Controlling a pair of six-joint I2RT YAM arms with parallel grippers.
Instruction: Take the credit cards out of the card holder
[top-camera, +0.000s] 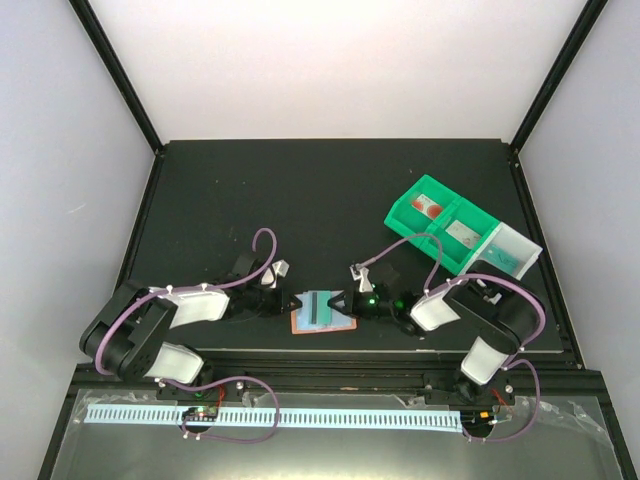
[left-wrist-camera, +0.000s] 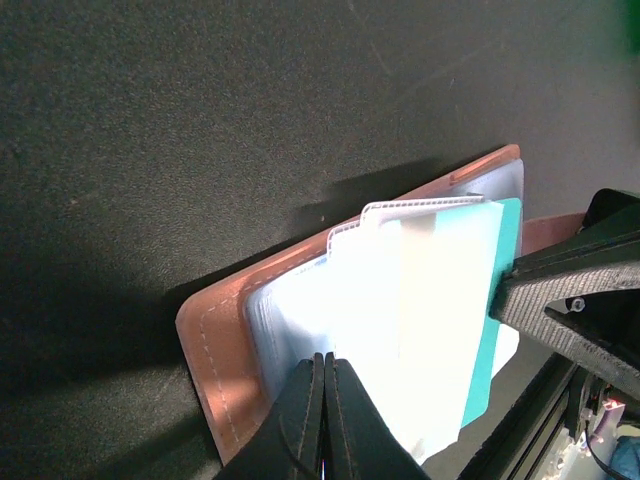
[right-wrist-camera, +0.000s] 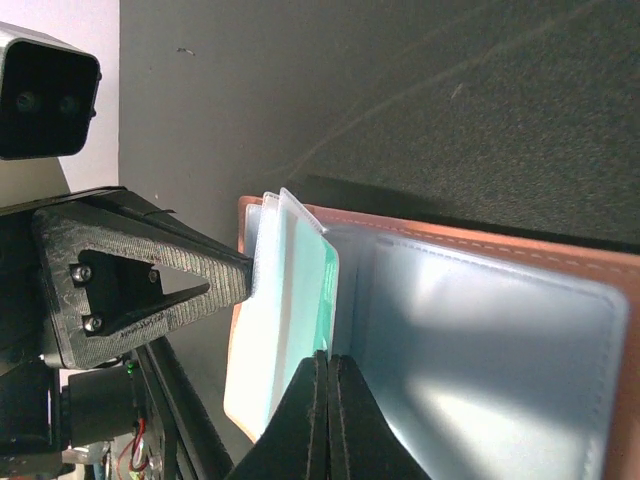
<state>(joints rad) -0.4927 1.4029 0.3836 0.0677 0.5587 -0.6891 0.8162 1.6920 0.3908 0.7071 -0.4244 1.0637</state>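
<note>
The salmon-pink card holder (top-camera: 304, 323) lies open near the table's front edge, its clear sleeves fanned up. My left gripper (top-camera: 291, 301) is shut on the left edge of the sleeves (left-wrist-camera: 300, 320); the holder's cover (left-wrist-camera: 215, 340) lies beneath. My right gripper (top-camera: 344, 300) is shut at the right edge of a teal credit card (right-wrist-camera: 310, 290) standing among the sleeves. The teal card also shows in the left wrist view (left-wrist-camera: 487, 360), with a right fingertip (left-wrist-camera: 540, 290) against it. In the right wrist view, a left fingertip (right-wrist-camera: 215, 280) touches the sleeve edge and an empty-looking sleeve (right-wrist-camera: 480, 340) lies flat on the cover (right-wrist-camera: 480, 238).
A green compartment bin (top-camera: 400, 225) stands at the right rear, with a pale clear section (top-camera: 512, 252) at its near end and small flat items inside. The table's front edge and black frame rail run just in front of the holder.
</note>
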